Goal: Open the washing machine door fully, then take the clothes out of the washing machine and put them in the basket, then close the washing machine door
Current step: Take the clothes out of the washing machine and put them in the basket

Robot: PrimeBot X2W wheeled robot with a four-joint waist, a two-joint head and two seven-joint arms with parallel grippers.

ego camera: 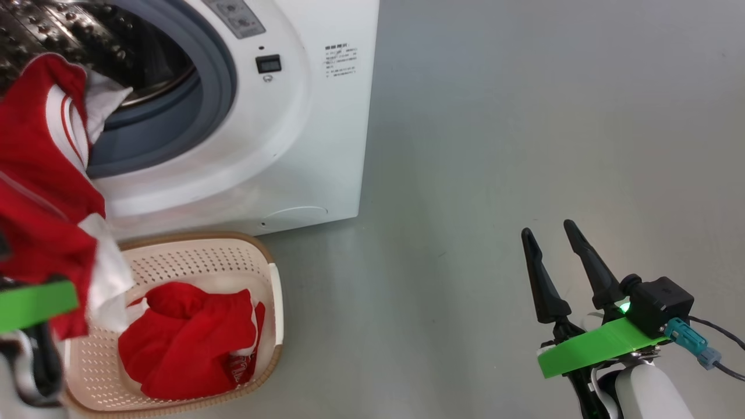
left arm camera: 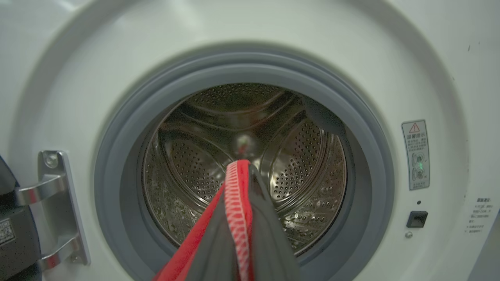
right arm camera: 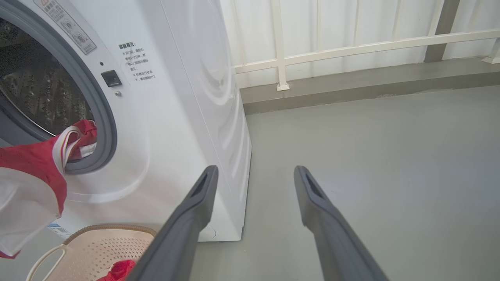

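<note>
Our left gripper is clamped shut on a red garment, with a strip of red-and-white trim pinched between the fingertips. In the left wrist view it points straight at the washing machine, whose round opening stands uncovered. The grey ring frames the steel drum. At the left edge of that view the door shows as a dark sliver, swung aside on its metal hinge.

In the head view the held garment, red with white panels, hangs in front of the lower left of the opening. Its lower folds drape over the left edge of the basket. In the right wrist view one end of it lies at the lower lip of the ring, and we cannot tell whether it touches.

The basket stands on the floor, right at the foot of the machine's front. A second red garment lies crumpled inside it, toward the near end and against the right wall.

Our right gripper hovers over the floor, well to the right of the basket and the machine, its two dark fingers spread wide apart and holding nothing
</note>
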